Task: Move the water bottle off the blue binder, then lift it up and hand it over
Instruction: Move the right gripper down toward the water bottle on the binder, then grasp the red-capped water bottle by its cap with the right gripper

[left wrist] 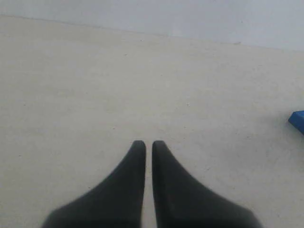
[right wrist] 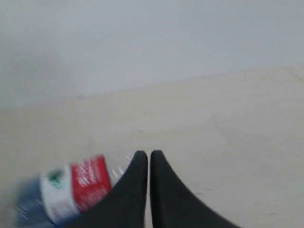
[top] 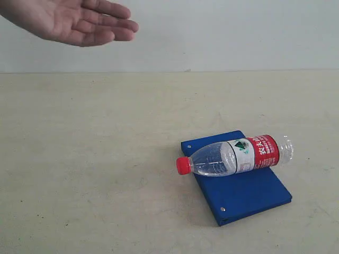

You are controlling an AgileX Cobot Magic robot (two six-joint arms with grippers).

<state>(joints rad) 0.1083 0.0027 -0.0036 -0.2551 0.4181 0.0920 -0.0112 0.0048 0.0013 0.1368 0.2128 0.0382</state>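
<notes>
Pale beige surface (top: 106, 159) fills most of the scene, and behind it stands a plain light grey wall (top: 238, 32).

The left pincer (left wrist: 148, 142) has its two dark fingers brought together, with only a thin slit between them, and it grips nothing. It hangs over bare surface. Ahead of it and off to one side, well apart, only one corner of the blue binder (left wrist: 298, 119) shows.

The right pincer (right wrist: 145, 153) is closed in the same way, finger against finger, also with nothing in it. Beyond its fingers and lower down lies the water bottle (right wrist: 71, 190), well apart from them. This picture is blurred.

The exterior view shows no pincer. In it the blue binder (top: 249, 193) lies flat on the surface, on the side where the right arm works, with small silver rivets (top: 223, 209) near one edge. The water bottle (top: 233, 156) lies on its side across the binder. Its red cap (top: 183, 165) is screwed on and sticks out past the binder's edge, over the surface. The bottom end reaches past the opposite edge. The red-and-white label (top: 259, 152) wraps the wider half. Inside the clear bottle there seems to be clear water, but how full it is I cannot tell.

A person's hand (top: 74, 21) is held open in the air on the left arm's side, in front of the wall, well apart from the bottle.
</notes>
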